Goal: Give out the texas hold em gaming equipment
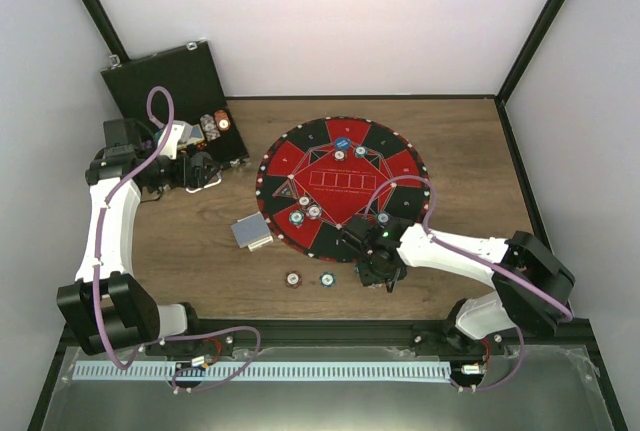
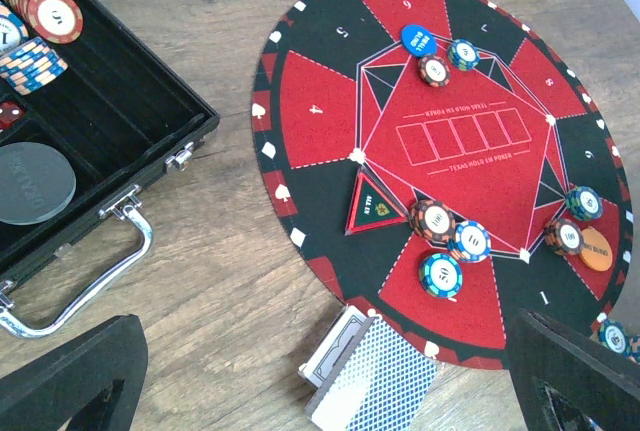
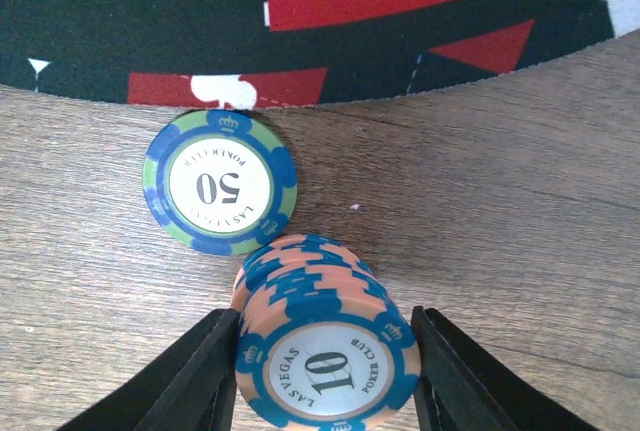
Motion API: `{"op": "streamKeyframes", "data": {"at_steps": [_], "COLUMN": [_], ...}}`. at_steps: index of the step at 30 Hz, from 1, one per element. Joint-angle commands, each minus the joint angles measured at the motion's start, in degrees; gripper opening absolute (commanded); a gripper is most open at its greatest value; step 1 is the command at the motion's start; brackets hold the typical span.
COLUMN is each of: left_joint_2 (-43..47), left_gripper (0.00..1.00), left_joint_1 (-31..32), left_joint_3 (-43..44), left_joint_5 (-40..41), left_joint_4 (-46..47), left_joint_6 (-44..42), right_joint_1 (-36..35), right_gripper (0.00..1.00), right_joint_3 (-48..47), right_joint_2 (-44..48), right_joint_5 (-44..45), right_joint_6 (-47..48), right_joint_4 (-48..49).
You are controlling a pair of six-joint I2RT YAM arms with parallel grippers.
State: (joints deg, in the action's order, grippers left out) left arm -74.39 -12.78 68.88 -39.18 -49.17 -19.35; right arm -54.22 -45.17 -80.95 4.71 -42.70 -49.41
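My right gripper [image 3: 325,376] is closing on a stack of blue-and-peach "10" poker chips [image 3: 322,351], standing on the wood just off the mat's near edge [image 1: 378,269]. A blue-and-green "50" chip [image 3: 220,183] lies flat beside the stack. My left gripper [image 2: 320,391] is open and empty, near the black case [image 1: 200,169]. The grey-blue-backed card deck [image 2: 372,376] lies at the mat's edge between its fingers in the left wrist view. Brown, white and teal chips [image 2: 441,275] sit on the mat, with a blue disc [image 2: 418,39] and an orange disc [image 2: 596,248].
The round red-and-black mat [image 1: 335,166] fills the table's middle. The open black case [image 1: 160,81] with more chips [image 1: 215,126] stands at the back left; its metal handle [image 2: 95,281] faces the front of the table. Two loose chips [image 1: 293,278] lie on the wood near the front.
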Motion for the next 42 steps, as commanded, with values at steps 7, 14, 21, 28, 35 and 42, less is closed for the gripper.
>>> {"op": "streamKeyframes", "data": {"at_steps": [7, 14, 21, 28, 35, 42], "left_joint_2": [0.82, 0.91, 0.86, 1.0, 1.07, 1.26], "left_gripper": [1.0, 1.0, 1.0, 1.0, 1.0, 1.0], "left_joint_1": [-0.31, -0.27, -0.32, -0.26, -0.28, -0.23], "left_joint_3": [1.08, 1.19, 1.04, 1.1, 1.25, 1.39], "left_joint_5": [-0.99, -0.95, -1.06, -0.73, -1.04, -0.95], "left_joint_4": [-0.28, -0.4, -0.43, -0.82, -1.11, -1.55], "left_joint_6": [-0.62, -0.65, -0.83, -1.33, -1.13, -0.94], "right_joint_1": [-0.59, -0.54, -0.51, 1.31, 9.79, 15.07], "right_gripper": [0.41, 0.38, 0.38, 0.38, 0.38, 0.36], "right_joint_3": [-0.86, -4.5, -9.5, -18.73, -35.85, -61.95], "right_joint_2": [0.27, 1.11, 1.74, -1.53, -12.78, -35.88], "right_joint_5": [0.91, 1.73, 3.3, 7.42, 8.35, 7.26], "right_joint_6": [-0.46, 0.04, 0.63, 4.76, 14.73, 22.13], "right_joint_4": [-0.28, -2.89, -6.7, -9.51, -3.74, -2.3]}}
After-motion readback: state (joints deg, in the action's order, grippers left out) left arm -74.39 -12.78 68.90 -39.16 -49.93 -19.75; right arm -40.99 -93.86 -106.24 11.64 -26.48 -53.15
